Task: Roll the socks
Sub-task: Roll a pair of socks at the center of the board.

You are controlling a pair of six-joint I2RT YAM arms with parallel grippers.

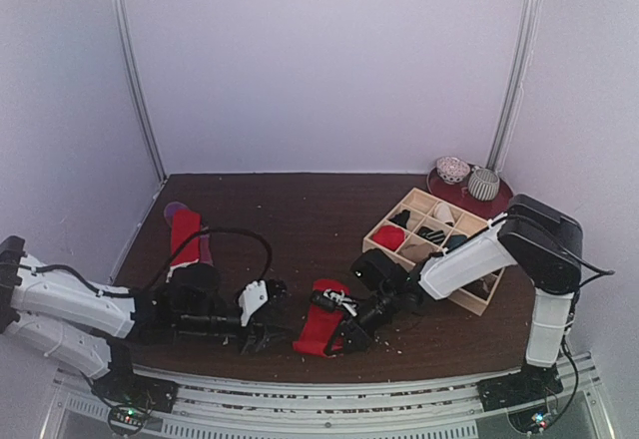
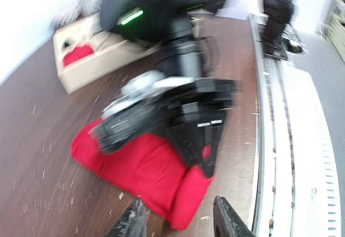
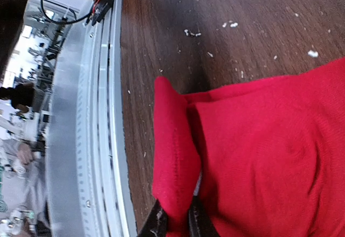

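Note:
A plain red sock (image 1: pixel 321 327) lies flat near the table's front edge, its near end folded over. My right gripper (image 1: pixel 344 334) is shut on that folded edge (image 3: pixel 173 156), its fingertips (image 3: pixel 159 223) pinching the fold. The left wrist view shows the sock (image 2: pixel 145 167) with the right gripper (image 2: pixel 207 164) on it. My left gripper (image 2: pixel 178 218) is open, just short of the sock's folded end (image 2: pixel 188 194), touching nothing. A red sock lies over a purple one at the back left.
A pale wooden grid tray (image 1: pixel 431 245) at the right holds a rolled red sock (image 1: pixel 389 236) and other rolled socks. A dark red plate (image 1: pixel 469 198) with two patterned balls stands behind it. The metal rail (image 3: pixel 102 140) runs along the table's front edge.

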